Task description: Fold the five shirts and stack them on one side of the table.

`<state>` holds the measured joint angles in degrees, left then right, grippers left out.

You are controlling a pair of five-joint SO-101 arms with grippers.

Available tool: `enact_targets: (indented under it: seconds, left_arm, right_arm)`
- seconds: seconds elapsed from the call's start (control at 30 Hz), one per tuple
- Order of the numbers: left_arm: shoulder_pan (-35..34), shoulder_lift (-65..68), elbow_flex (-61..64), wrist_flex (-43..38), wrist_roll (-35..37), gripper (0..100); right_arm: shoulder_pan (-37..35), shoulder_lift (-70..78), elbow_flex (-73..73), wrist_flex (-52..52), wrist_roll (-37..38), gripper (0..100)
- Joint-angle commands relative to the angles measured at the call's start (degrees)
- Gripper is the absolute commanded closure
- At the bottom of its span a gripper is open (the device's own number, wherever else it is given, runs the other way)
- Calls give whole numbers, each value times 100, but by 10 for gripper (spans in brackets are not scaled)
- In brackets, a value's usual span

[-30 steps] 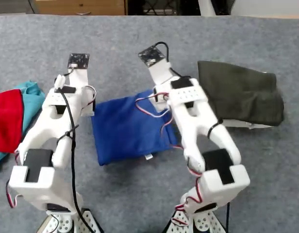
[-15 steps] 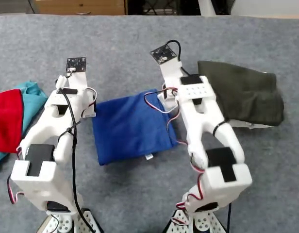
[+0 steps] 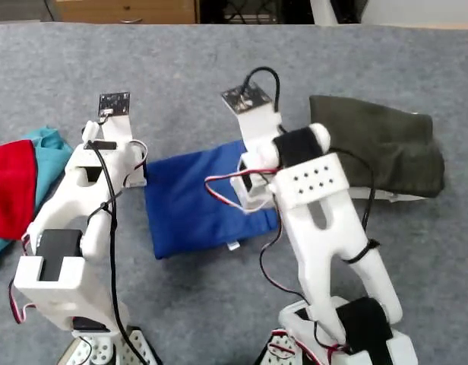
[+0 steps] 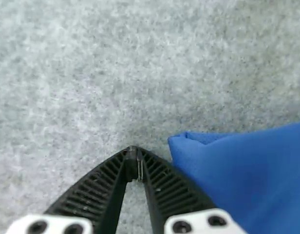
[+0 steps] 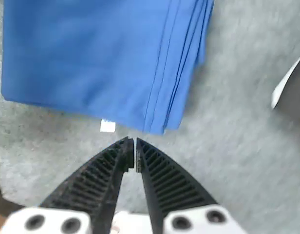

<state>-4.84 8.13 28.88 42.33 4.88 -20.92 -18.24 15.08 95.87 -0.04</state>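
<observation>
The left claw point(image 4: 134, 155) and right claw point(image 5: 131, 146) were pressed together, each over bare desk point(image 4: 140, 58) just beside an edge of the blue shirt point(image 5: 101, 53).

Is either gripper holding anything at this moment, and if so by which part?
Nothing is held. The left gripper and the right gripper both have their fingers shut on nothing, each just off an edge of the folded blue shirt.
</observation>
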Motion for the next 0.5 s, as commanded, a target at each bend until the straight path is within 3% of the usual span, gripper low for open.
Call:
enact_targets:
  seconds: [0.0, 0.23, 0.3, 0.47]
  left_arm:
    - [-92, -220, 13, -26, 44, 971]
    - [-92, -211, 13, -70, 44, 971]
    - [-92, -211, 13, -70, 44, 971]
    - [-92, -211, 13, -70, 44, 971]
  right_arm:
    - [-79, -119, 488, -149, -862, 947]
    - [-88, 585, 716, -1169, -2180, 596]
    - [-97, 884, 734, -1521, -2347, 579]
    - [-97, 1930, 725, -2004, -2787, 642]
